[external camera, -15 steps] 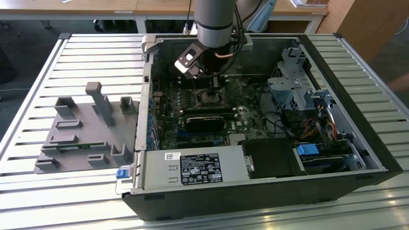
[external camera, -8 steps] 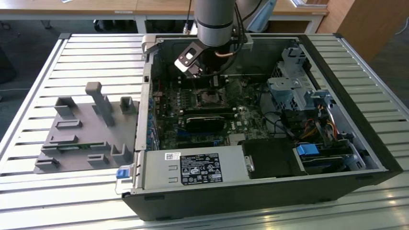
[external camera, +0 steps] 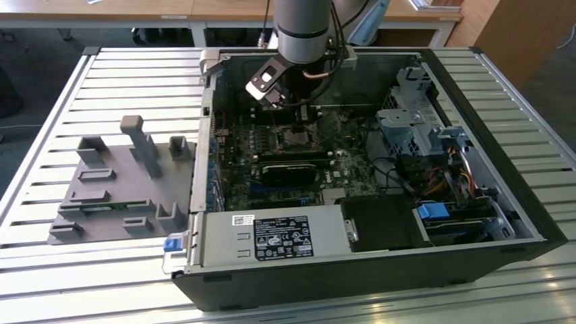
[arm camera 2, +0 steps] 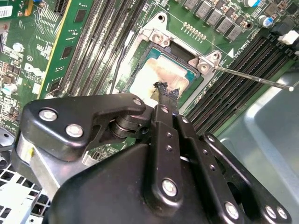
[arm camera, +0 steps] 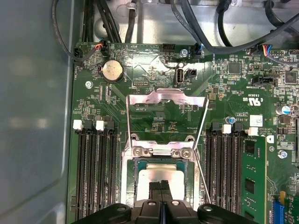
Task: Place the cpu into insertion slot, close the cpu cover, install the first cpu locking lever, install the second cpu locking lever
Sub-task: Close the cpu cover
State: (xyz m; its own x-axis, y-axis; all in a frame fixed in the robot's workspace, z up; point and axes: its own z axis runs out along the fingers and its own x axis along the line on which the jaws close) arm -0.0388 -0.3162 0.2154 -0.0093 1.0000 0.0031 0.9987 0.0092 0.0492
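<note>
The claw (arm camera: pixel 160 185) had its two fingers pressed together with nothing between them, just over the chip (arm camera: pixel 149 177). The chip lay flat in its square slot (arm camera: pixel 140 164) on the green board (arm camera: pixel 117 109). The metal cover (arm camera: pixel 168 97) stood open beside the slot.

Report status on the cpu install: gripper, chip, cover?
The gripper shut, tips at the cpu. The cpu lies in the insertion slot. The cpu cover open, off the slot. Nothing over the slot but the gripper.
</note>
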